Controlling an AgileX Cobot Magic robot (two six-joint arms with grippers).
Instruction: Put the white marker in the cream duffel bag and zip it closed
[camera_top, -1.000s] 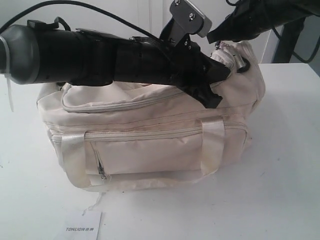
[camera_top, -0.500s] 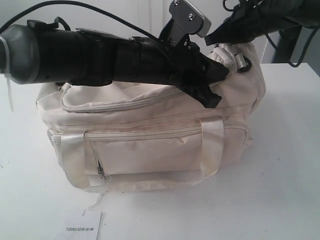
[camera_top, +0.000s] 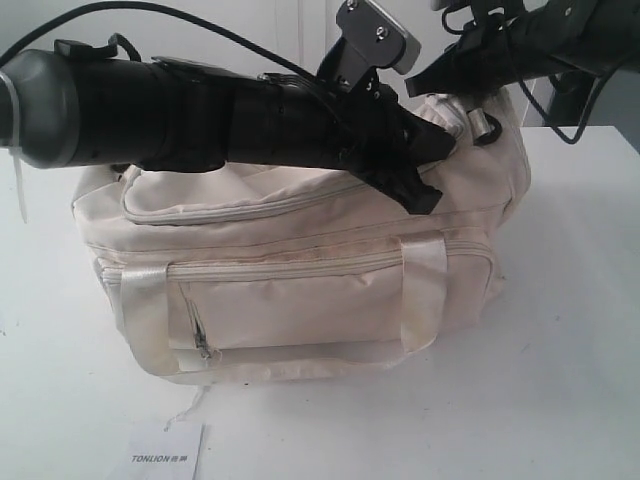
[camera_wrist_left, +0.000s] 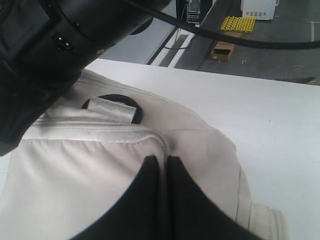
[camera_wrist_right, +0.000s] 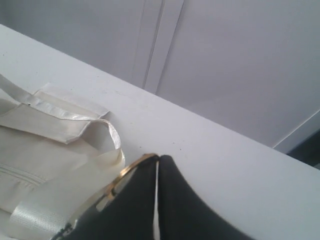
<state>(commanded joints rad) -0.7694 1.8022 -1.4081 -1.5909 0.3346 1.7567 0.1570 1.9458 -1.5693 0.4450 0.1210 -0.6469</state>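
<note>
White table (camera_top: 580, 330) w/ the cream duffel bag (camera_top: 300, 300) at centre, front pocket twd camera, visible top zip run shut. Left arm (camera_top: 180, 110) reaches over bag top from 9 o'clock. Left gripper (camera_wrist_left: 163, 162) is at bag's 1 o'clock, fingers together by the zip seam. Right gripper (camera_wrist_right: 157, 160) is at the same 1 o'clock end, fingers together. TONLION card (camera_top: 165, 452) sits at bag's 7 o'clock. Gold ring (camera_wrist_right: 131, 170) hugs one right finger; can't tell if pinched.

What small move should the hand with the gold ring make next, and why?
Probably a short finishing tug on the gold pull: the right gripper is shut on it, the left gripper pinches the cream duffel bag steady, and the top zipper looks closed where visible.
</note>
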